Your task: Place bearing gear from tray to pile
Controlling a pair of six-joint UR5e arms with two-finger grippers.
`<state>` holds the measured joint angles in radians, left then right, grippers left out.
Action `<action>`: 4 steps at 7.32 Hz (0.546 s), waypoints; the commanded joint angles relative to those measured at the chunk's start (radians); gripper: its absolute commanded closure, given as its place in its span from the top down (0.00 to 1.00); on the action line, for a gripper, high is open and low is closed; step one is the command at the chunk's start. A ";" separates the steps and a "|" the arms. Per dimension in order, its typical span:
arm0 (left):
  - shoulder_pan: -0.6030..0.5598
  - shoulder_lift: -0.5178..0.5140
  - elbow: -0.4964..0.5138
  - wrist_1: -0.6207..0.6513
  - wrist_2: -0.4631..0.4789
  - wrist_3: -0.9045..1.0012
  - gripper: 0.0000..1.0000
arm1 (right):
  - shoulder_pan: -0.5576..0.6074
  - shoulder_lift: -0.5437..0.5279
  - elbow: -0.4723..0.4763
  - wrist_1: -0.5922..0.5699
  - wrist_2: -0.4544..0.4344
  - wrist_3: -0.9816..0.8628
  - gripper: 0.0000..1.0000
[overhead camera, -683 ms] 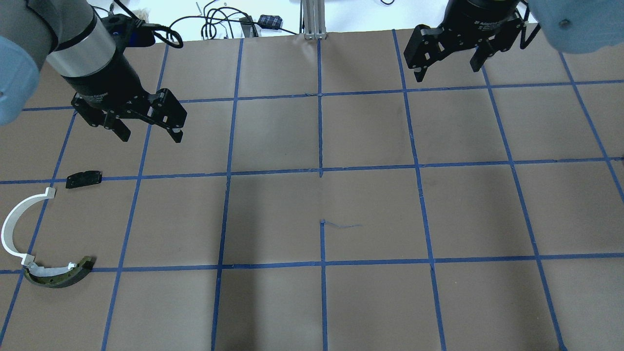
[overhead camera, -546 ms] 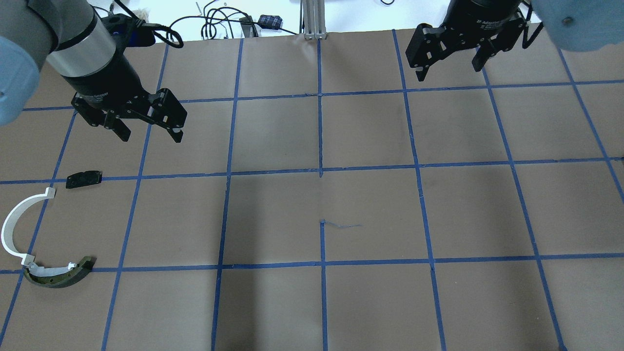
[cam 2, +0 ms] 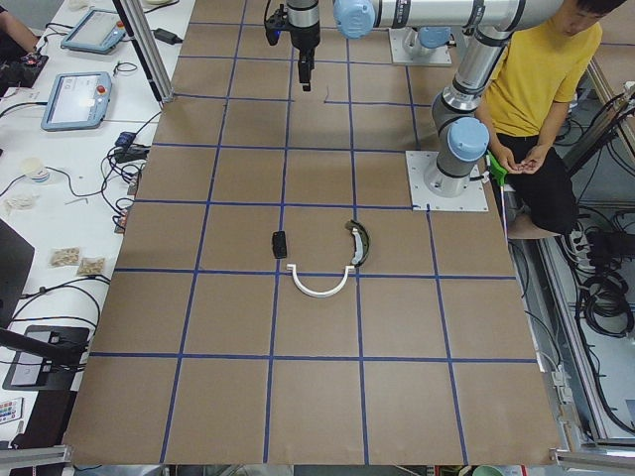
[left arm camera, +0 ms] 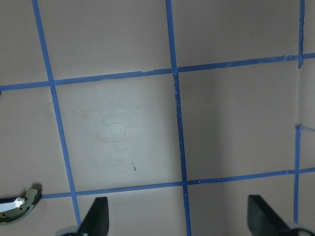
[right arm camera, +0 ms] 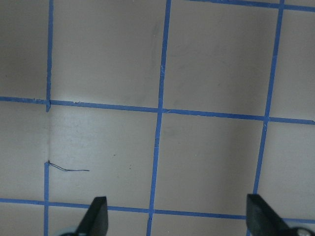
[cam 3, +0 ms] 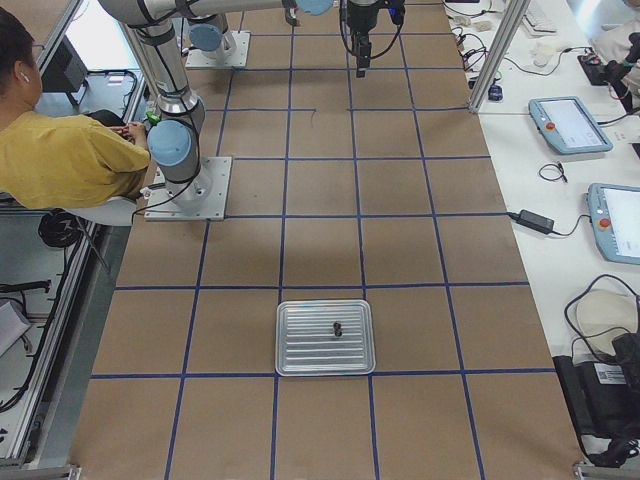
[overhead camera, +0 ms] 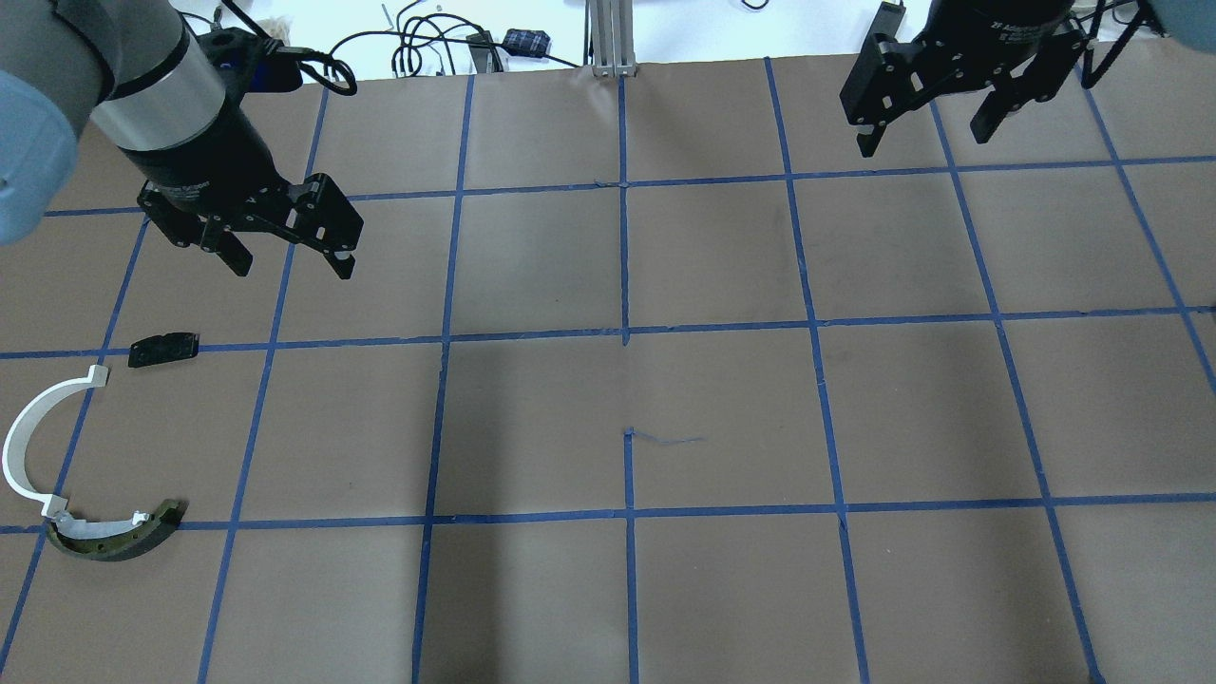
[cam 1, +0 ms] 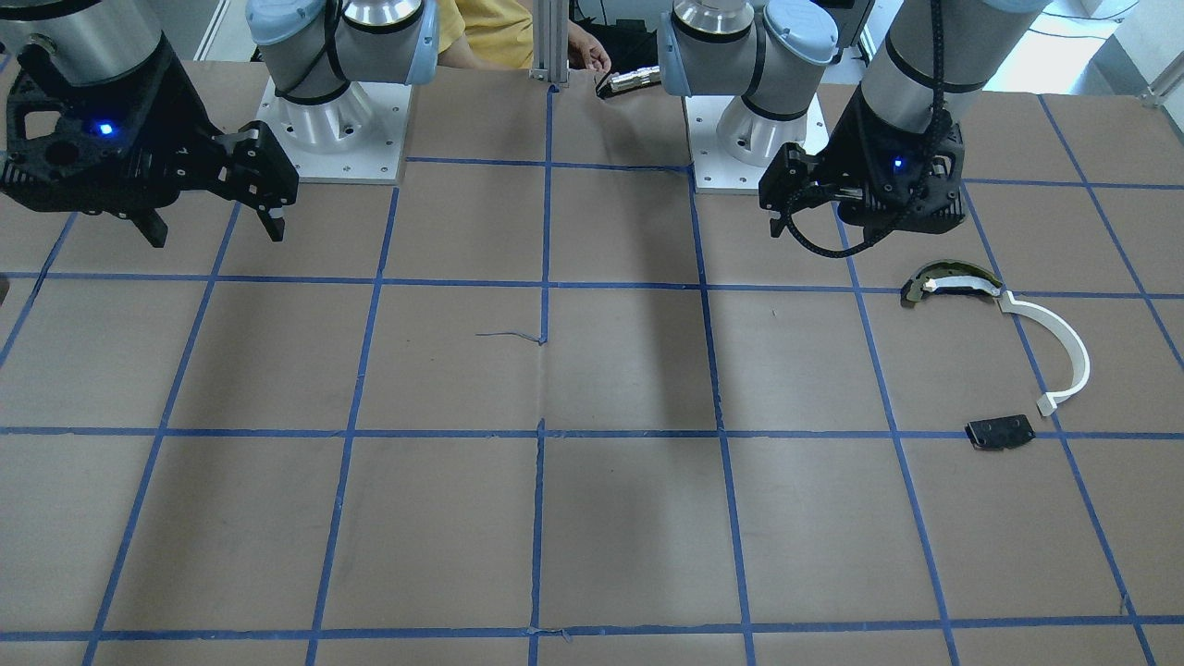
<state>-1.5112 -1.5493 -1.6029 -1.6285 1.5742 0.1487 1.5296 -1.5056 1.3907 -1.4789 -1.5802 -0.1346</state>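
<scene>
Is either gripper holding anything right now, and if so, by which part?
Nothing is held. The left gripper and right gripper both hang open and empty; the bearing gear sits on the tray.

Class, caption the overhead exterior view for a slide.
The left pincer and right pincer hang open above the gridded table; white arc, olive-edged piece and black plate lie near its left edge.

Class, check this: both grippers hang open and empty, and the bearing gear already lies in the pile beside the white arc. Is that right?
One slip: the bearing gear stands in the tray, not in the pile, as the exterior right view shows. The left gripper and right gripper do hang open and empty.
</scene>
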 commanded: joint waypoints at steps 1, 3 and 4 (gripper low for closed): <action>0.000 -0.001 0.000 0.001 0.000 0.000 1.00 | -0.079 0.001 0.013 -0.007 -0.017 -0.069 0.99; 0.000 0.002 0.000 0.001 0.001 0.000 1.00 | -0.202 0.010 0.068 -0.059 -0.012 -0.174 1.00; 0.002 0.003 0.000 0.002 0.001 0.000 1.00 | -0.274 0.057 0.073 -0.143 -0.041 -0.209 1.00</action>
<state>-1.5105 -1.5481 -1.6030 -1.6272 1.5752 0.1488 1.3400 -1.4872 1.4478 -1.5429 -1.6007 -0.2990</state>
